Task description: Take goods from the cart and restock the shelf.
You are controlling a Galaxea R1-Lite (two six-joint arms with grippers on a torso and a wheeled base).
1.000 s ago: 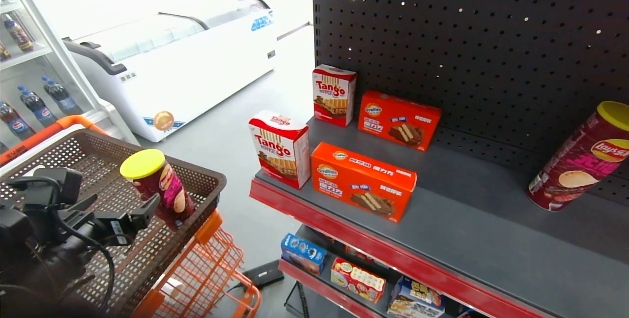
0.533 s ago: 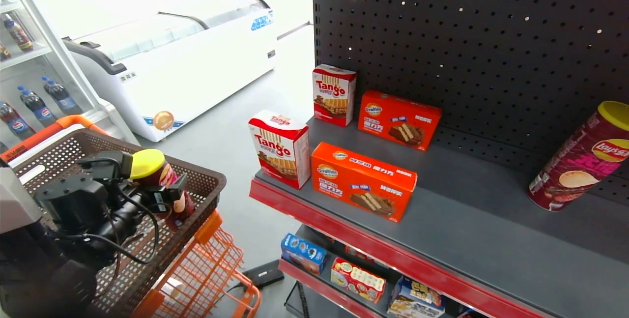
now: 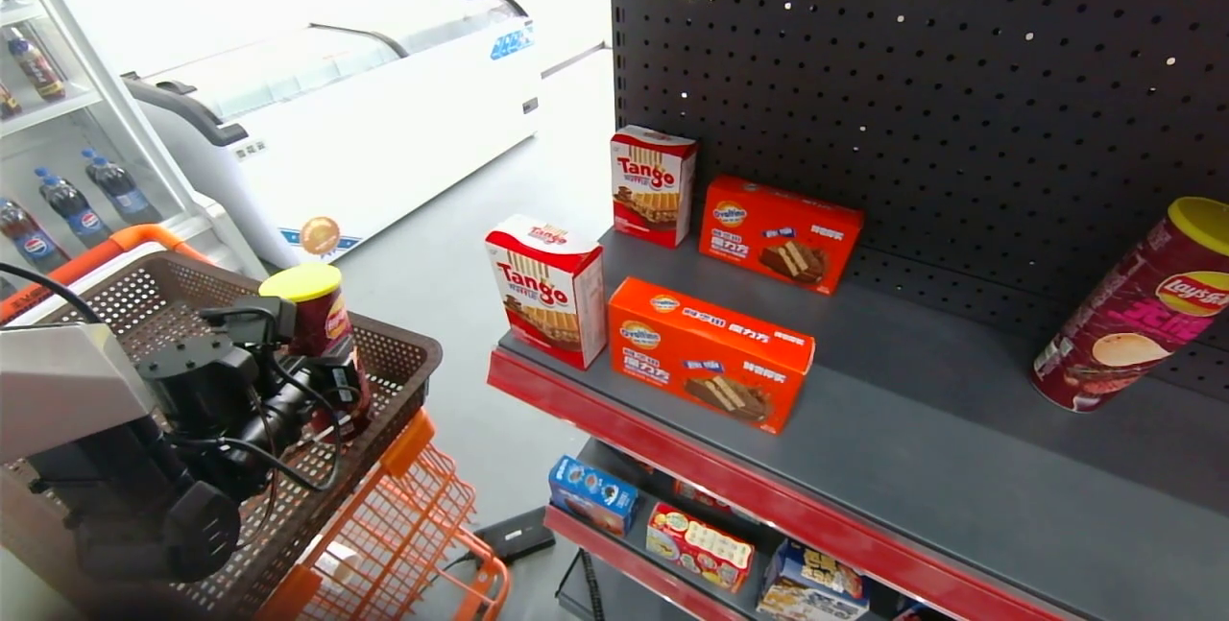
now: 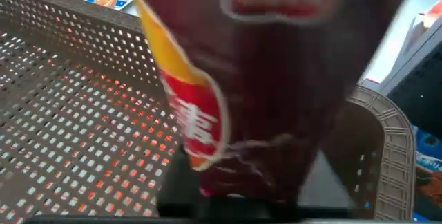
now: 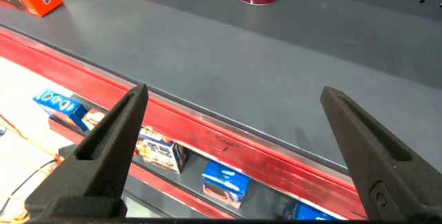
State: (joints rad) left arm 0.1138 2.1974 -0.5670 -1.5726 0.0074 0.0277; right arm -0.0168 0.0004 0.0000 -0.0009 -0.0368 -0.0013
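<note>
Chips can [image 3: 320, 312] | upright in cart basket [image 3: 386, 330] | left end effector [image 3: 326, 373] grasping it | right end effector [image 5: 233, 94] released

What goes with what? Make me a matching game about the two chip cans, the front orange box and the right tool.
Things:
1. cart chip can
2. shelf chip can
3. front orange box
4. right tool

Places or states:
A. open, above the shelf
B. beside the front white and red box
C. gripped by the left tool, over the brown basket
D. at the back, by the pegboard

Pairs: 1-C, 2-D, 3-B, 4-A.
</note>
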